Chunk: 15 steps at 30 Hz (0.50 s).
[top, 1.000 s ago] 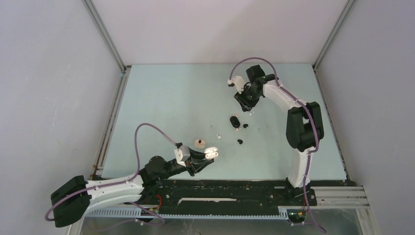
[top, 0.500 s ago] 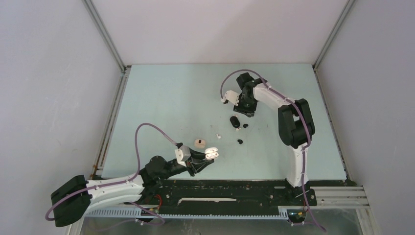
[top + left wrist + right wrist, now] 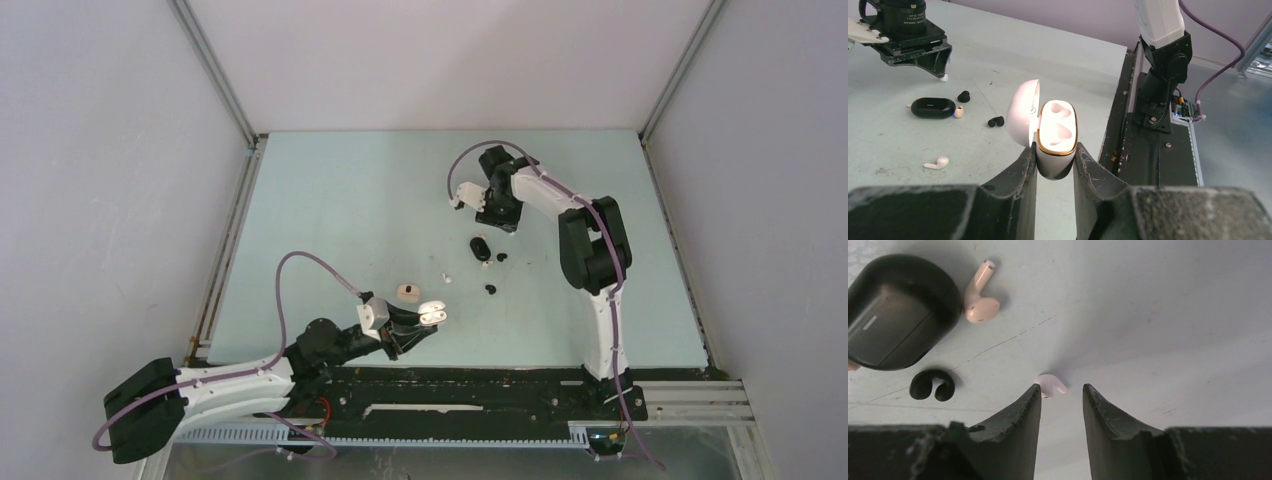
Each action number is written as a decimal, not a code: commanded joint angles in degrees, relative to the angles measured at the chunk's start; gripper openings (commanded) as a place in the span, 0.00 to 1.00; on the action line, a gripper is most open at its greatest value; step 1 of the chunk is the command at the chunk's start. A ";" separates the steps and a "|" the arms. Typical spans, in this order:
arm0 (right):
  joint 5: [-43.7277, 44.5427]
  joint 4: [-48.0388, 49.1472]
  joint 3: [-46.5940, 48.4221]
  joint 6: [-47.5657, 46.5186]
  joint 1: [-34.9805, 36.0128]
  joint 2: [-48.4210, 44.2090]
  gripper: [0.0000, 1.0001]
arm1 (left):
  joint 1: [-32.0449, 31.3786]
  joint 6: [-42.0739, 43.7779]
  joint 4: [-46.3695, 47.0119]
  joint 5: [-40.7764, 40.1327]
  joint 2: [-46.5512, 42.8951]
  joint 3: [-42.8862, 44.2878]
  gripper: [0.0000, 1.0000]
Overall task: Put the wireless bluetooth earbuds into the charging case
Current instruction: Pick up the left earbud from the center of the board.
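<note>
Surface of pale green, walled on three sides by white panels and aluminium rails, carries everything, with wide bare stretches at its far left and far right. The right arm stands up from its base at the near edge, folds at the elbow and reaches back and inward to the far middle. Its wrist is bent so that the right tool points straight down, well apart from every wall. The left arm lies low and stretched along the black base plate, with the left tool just past that plate's edge, over the near part of the surface. That tool is clamped tight on the white charging case, which stands upright between the fingers, gold-rimmed, lid hinged back to the left, its two moulded wells open to view. The right tool's jaws stand part way apart with nothing pinched. A tiny white bud lies on the surface at their tips, touching or nearly touching one finger. Near it rest a closed black case, glossy and rounded, a stemmed white earbud just beside that case, and a curled black earbud. Nearer the left tool lie another white earbud with a stem, a second black earbud, and a small tan item too small to identify.
</note>
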 commanded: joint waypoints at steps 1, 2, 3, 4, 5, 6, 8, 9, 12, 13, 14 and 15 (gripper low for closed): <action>0.10 -1.32 4.30 -0.24 0.20 2.00 0.38 | 0.39 1.39 2.27 0.46 -0.68 -2.34 0.01; 0.00 -1.70 4.72 -0.15 0.16 2.49 0.38 | 0.44 1.35 2.26 0.38 -0.73 -2.42 0.01; -0.03 -2.15 5.20 -0.07 0.10 2.92 0.37 | 0.44 1.34 2.18 0.38 -0.83 -2.46 0.01; -0.05 -2.61 5.44 -0.05 0.13 3.40 0.36 | 0.44 1.39 2.12 0.32 -0.95 -2.46 0.01; -0.09 -2.95 5.70 0.01 0.04 3.80 0.36 | 0.44 1.38 2.04 0.23 -0.94 -2.43 0.01; -0.09 -3.34 5.98 0.15 0.02 4.13 0.36 | 0.44 1.37 1.93 0.20 -1.00 -2.43 0.01; -0.11 -4.18 6.41 0.52 -0.10 4.59 0.36 | 0.44 1.37 1.78 -0.13 -0.89 -2.35 0.01; -0.07 -4.57 6.58 0.68 -0.24 4.78 0.36 | 0.44 1.25 1.62 -0.64 -0.85 -2.29 0.01; -1.87 -5.55 6.93 1.08 -0.63 5.21 0.36 | 0.43 0.71 0.96 -3.17 -0.79 -2.08 0.00; -2.00 -5.69 6.91 1.21 -0.72 5.27 0.36 | 0.44 0.62 0.86 -3.96 -0.83 -2.12 0.00; -2.27 -5.72 6.94 1.34 -0.96 5.23 0.36 | 0.44 0.68 0.85 -4.09 -0.94 -2.16 0.00; -2.57 -5.80 6.97 1.49 -1.09 5.06 0.36 | 0.44 0.69 0.85 -4.04 -0.96 -2.16 0.00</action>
